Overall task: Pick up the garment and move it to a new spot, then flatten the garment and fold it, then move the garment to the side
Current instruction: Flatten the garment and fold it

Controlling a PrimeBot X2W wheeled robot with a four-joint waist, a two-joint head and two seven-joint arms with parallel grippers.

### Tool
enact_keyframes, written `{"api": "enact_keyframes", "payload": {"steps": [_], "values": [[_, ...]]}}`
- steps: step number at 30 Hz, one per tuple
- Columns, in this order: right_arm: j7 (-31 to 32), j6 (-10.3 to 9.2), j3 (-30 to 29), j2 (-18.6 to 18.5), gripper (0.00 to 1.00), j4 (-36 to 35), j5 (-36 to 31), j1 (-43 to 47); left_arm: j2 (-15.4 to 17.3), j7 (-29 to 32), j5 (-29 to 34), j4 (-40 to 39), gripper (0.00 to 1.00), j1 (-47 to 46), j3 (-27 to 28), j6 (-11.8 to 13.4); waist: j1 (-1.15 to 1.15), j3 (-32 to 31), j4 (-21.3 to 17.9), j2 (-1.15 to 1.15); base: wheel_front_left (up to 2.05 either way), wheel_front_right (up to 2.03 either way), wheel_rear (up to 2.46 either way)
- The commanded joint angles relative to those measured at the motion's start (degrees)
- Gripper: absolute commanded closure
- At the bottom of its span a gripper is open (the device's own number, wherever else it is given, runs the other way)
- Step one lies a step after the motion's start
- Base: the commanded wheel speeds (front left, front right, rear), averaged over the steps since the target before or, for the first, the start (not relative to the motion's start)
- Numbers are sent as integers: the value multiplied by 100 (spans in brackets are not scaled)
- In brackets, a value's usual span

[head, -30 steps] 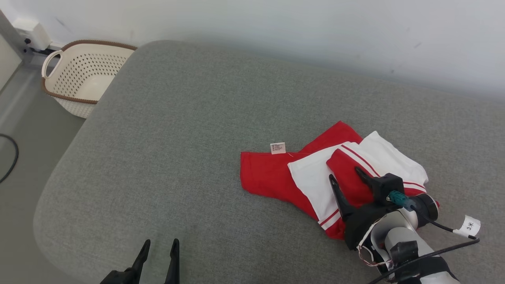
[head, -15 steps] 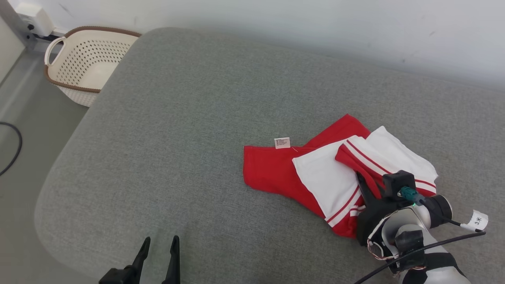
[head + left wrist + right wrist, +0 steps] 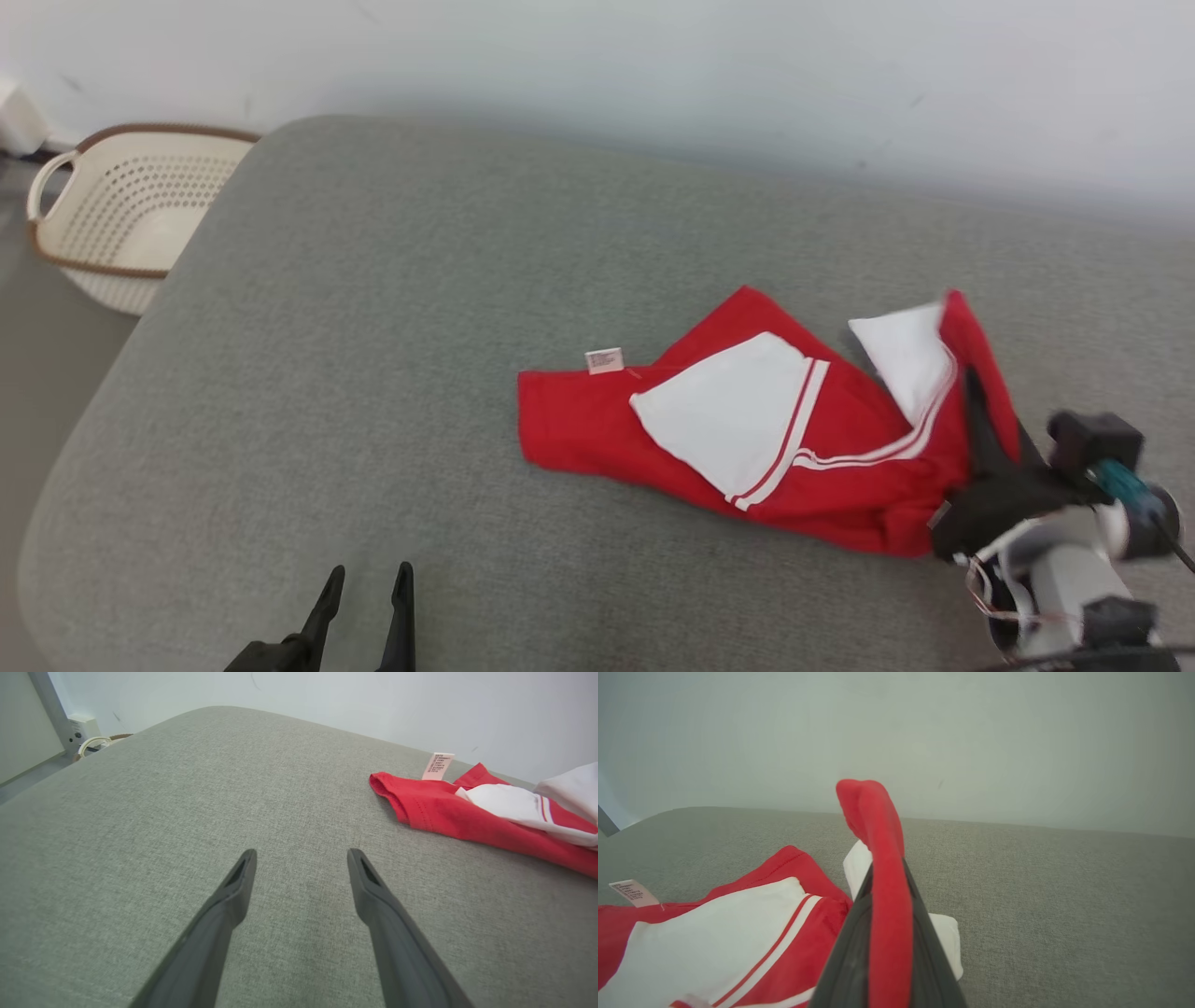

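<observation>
Crosswise, garment [image 3: 579,434] long axis left to right, right end upturned

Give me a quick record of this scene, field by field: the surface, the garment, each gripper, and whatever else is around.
surface: grey padded cushion
garment: red with white panels and stripes, rumpled, on the cushion's right part
care label: small white tag at the garment's far edge
right gripper: shut on a red fold of the garment, that edge lifted
left gripper: open, over bare cushion, apart from the garment
basket: cream, perforated, brown rim, on the floor past the cushion's far left corner
</observation>
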Motion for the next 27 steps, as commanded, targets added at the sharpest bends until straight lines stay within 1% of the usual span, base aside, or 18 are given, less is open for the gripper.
{"api": "enact_keyframes", "payload": {"steps": [1,4,5,7,8,9,14,19,24,27], "values": [[-1,-7,-112,-36,100,-76,69,223,2,-22,54,-24,0,100,19,-6,0,-190,-253,0,0,0,0],[-2,-7,-415,-26,100,-129,31,645,2,-22,44,-19,0,126,33,-38,0,-266,-445,0,0,0,0],[-1,-7,-517,-10,87,-108,13,764,2,-22,52,-6,0,130,28,-54,0,-288,-506,0,0,0,0],[-2,-7,-699,31,53,-83,-28,949,2,-21,69,18,0,140,38,-66,0,-333,-622,0,0,0,0],[-2,-7,-771,68,20,-57,-50,1035,2,-22,72,26,0,150,53,-68,0,-357,-686,0,0,0,0],[-2,-7,-843,93,0,-39,-85,1122,2,-22,84,41,0,159,60,-86,0,-380,-737,0,0,0,0],[-2,-7,-1200,207,0,21,-228,1341,1,-22,128,104,0,214,101,-140,0,-491,-951,0,0,0,0],[-2,-7,-1296,258,0,-77,-309,1393,1,-22,143,126,0,258,104,-166,0,-545,-1054,0,0,0,0],[-2,-7,-1160,310,0,-300,-318,1370,2,-22,142,128,0,259,83,-187,0,-567,-1056,0,0,0,0],[-2,-7,-919,318,0,-458,-267,1299,2,-22,132,122,0,252,52,-210,0,-576,-1017,0,0,0,0]]}}
